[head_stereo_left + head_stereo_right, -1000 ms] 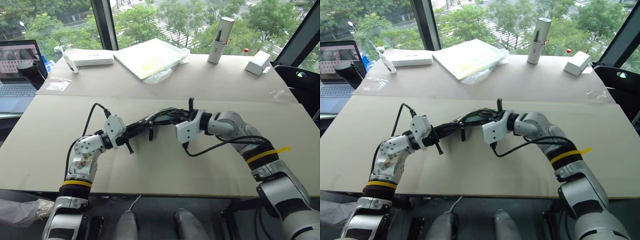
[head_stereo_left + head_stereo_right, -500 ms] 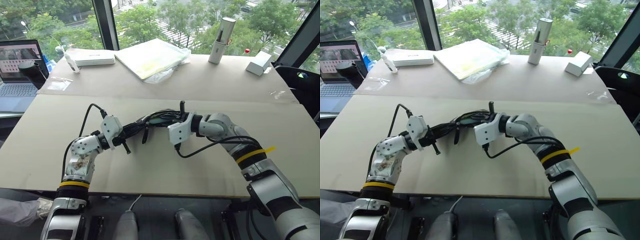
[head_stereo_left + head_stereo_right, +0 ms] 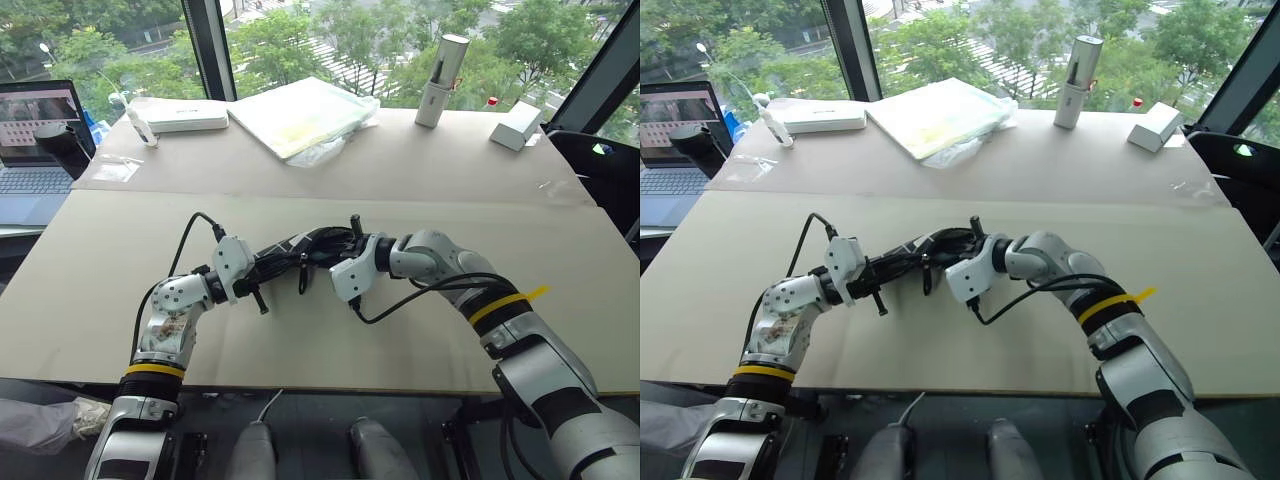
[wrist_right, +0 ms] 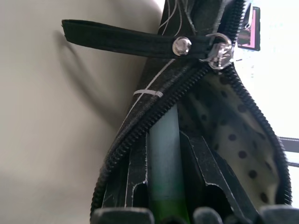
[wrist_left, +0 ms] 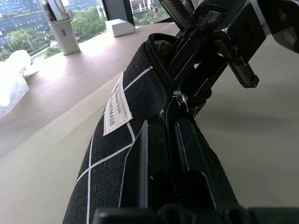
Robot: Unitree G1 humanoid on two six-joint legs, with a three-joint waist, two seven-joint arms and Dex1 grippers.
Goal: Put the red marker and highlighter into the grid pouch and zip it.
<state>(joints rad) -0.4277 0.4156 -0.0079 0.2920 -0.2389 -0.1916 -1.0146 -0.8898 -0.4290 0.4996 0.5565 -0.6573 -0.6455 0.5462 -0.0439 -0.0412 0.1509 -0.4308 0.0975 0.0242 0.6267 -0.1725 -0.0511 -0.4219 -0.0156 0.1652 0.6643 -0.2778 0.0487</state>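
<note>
Right in front of you, mid-table, both arms meet over the grid pouch (image 5: 110,140), which is held up off the tan table (image 3: 90,290). Your left gripper (image 3: 262,271) has its fingers clamped together on the pouch's near-left end, along the zipper edge, with the white label (image 5: 115,105) on the side beside it. Your right gripper (image 4: 163,186) comes in from the right with the highlighter (image 4: 164,154) pinched between its fingers, pale green barrel leading, and that barrel is poked through the open zipper mouth against the dotted lining (image 4: 238,144). The zipper pull strap (image 4: 126,42) hangs down off the pouch's near side. I can't tell you where the red marker is. Far side: a laptop (image 3: 35,140) at left, a stack of papers (image 3: 300,112), a silver cylinder (image 3: 441,80) and a small white box (image 3: 516,125).
</note>
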